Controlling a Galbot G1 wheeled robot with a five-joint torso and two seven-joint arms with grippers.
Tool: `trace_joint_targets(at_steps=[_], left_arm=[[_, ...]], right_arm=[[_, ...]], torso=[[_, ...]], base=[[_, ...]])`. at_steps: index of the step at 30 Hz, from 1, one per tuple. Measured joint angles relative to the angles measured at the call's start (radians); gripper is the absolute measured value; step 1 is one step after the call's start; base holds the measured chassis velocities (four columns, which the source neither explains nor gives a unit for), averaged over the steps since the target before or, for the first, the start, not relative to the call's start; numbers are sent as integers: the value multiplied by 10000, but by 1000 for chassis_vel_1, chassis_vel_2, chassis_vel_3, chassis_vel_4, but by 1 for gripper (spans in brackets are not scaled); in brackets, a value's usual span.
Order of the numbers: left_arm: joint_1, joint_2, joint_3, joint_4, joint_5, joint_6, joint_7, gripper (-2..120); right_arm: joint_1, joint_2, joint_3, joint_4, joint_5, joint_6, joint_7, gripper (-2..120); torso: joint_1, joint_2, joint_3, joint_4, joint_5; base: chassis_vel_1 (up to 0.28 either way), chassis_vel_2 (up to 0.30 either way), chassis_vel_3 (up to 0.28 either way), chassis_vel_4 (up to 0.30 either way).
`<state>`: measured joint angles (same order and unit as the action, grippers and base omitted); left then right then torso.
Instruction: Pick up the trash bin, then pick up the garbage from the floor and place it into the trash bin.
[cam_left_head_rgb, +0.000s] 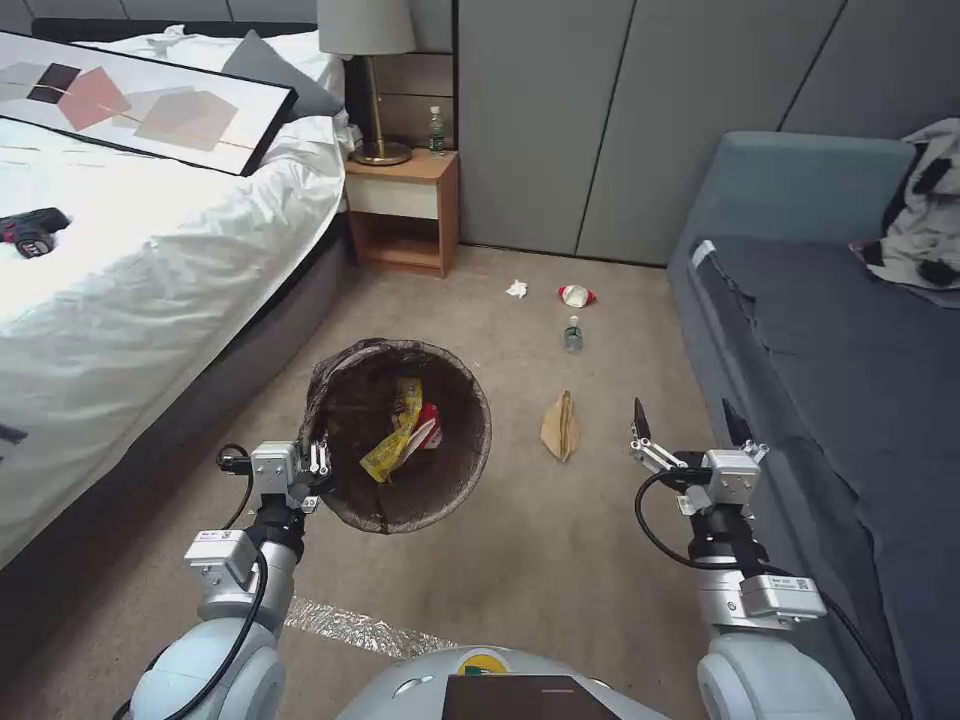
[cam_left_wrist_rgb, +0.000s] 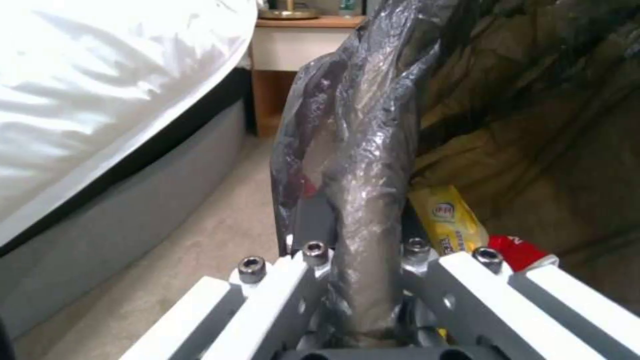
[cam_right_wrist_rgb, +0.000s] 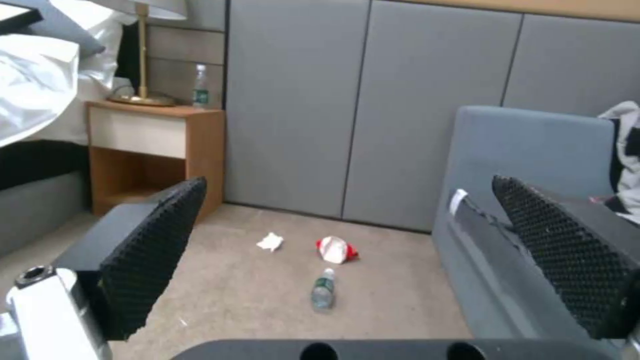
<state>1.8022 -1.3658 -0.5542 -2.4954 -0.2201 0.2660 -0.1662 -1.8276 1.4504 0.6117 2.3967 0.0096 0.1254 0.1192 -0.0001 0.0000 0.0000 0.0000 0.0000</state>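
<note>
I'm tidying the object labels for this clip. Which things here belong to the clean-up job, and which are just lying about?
Job:
trash bin, its rim clamped by the left gripper
brown paper bag
small bottle
red-and-white wrapper
white tissue
right gripper, open, empty

Lying about:
power drill
framed picture
nightstand bottle

The trash bin (cam_left_head_rgb: 400, 440) is wearing a thin dark plastic liner that's looking crinkly and glossy, and the left tool (cam_left_wrist_rgb: 363, 260), all matt white metal bars with shiny little bolt heads, is pinching a shiny fold of it at the rim. The right tool (cam_left_head_rgb: 688, 425) is showing black rubbery pads (cam_right_wrist_rgb: 153, 255) with a rough dimpled texture. The floor (cam_left_head_rgb: 560, 560) is looking like short matt beige carpet. The brown bag (cam_left_head_rgb: 562, 427) is looking like creased matt paper, the bottle (cam_left_head_rgb: 573, 335) clear glossy plastic, the tissue (cam_left_head_rgb: 516, 289) soft crumpled paper. The nightstand (cam_left_head_rgb: 405, 205) is showing smooth wood, and the sofa (cam_left_head_rgb: 830, 330) matt grey cloth.
</note>
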Motion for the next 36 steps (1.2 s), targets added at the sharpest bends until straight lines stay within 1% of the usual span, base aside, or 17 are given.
trace_joint_targets(at_steps=[23, 36], left_arm=[[-52, 21, -33, 68, -93, -128, -170, 3], [-48, 33, -54, 28, -106, -136, -183, 3]], right_arm=[[87, -88, 1, 103, 560, -547, -51, 100], [45, -49, -29, 148, 573, -683, -62, 100]], torso=[[0, 0, 0, 1, 0], [0, 0, 0, 0, 0]], base=[[-5, -5, -5, -7], [-5, 6, 3, -3]])
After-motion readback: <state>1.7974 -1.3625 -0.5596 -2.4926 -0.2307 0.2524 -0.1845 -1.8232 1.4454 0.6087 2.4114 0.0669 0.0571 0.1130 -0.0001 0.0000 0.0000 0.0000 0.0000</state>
